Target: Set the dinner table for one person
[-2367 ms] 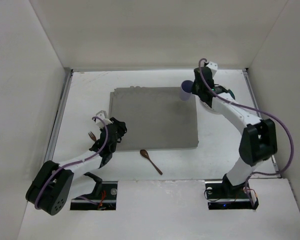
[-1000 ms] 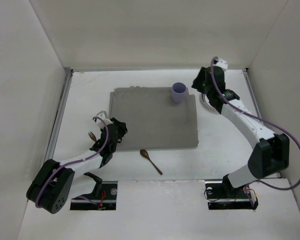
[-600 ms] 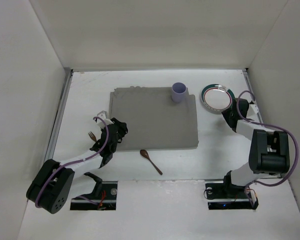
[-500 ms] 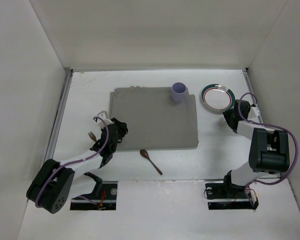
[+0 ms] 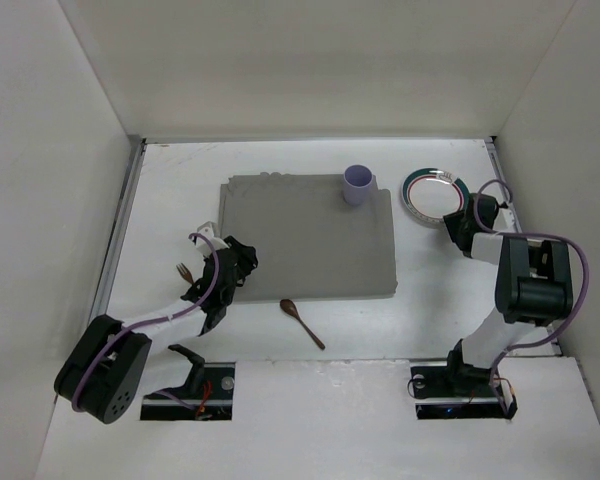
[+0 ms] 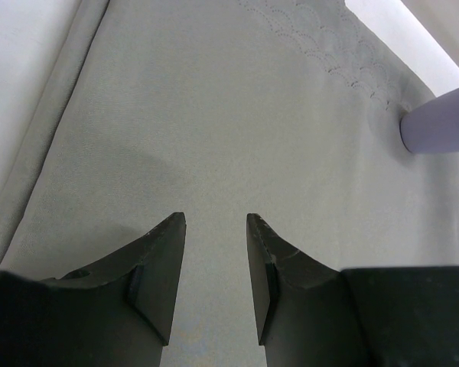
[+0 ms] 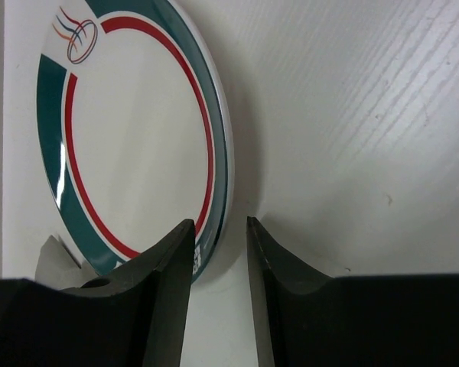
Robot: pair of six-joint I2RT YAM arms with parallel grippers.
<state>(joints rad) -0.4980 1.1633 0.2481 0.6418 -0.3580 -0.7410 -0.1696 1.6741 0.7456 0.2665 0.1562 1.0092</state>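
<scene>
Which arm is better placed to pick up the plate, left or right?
Right. The right gripper has its jaws astride the plate rim; the left gripper hangs over the grey placemat, far from it.

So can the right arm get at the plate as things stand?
Probably yes: the right gripper sits at the plate, with the rim between its open jaws and nothing blocking.
</scene>
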